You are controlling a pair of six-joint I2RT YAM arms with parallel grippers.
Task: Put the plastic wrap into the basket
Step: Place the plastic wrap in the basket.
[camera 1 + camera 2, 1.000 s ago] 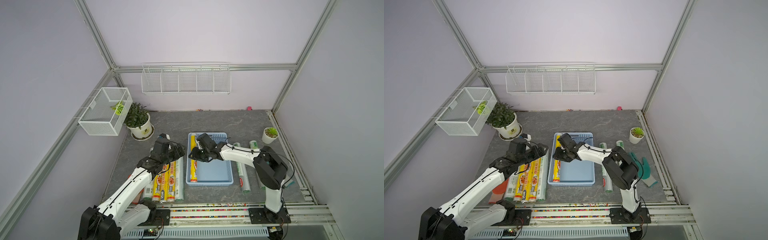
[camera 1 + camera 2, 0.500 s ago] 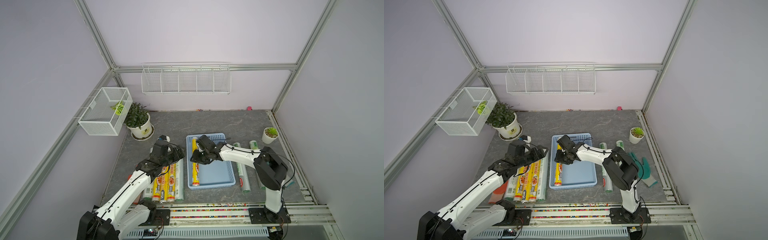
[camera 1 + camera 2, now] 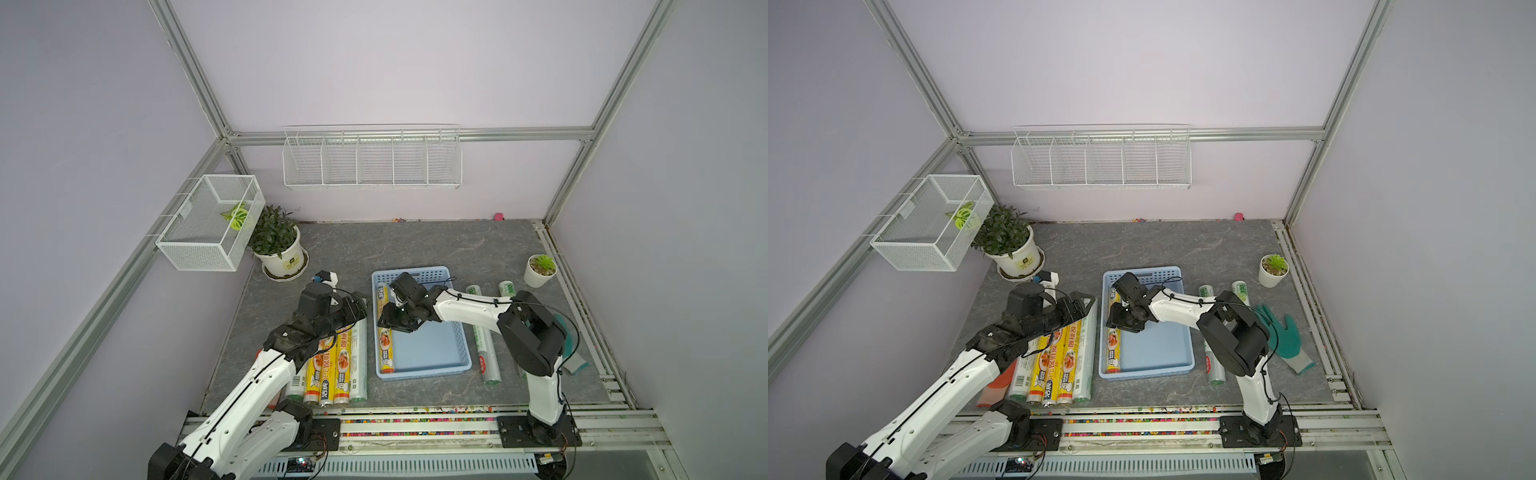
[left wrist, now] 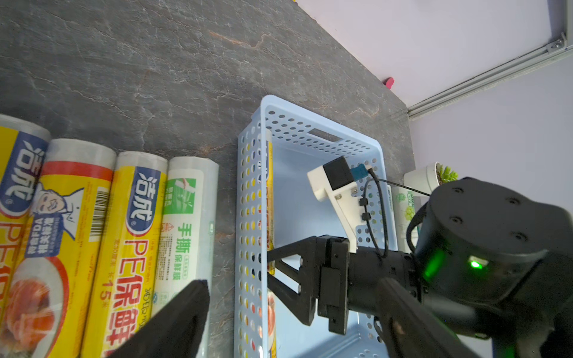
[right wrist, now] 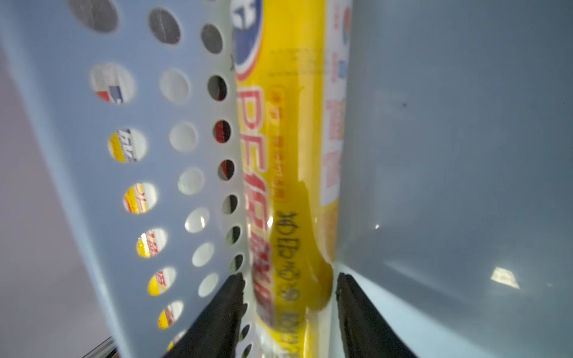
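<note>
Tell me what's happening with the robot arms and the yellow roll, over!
Left gripper open over spare rolls. Right gripper straddles yellow roll lying in basket, grip unclear. Nothing blocking.

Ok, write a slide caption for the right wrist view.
Right gripper straddles a yellow plastic wrap roll lying along the basket's perforated wall, jaws parted.
</note>
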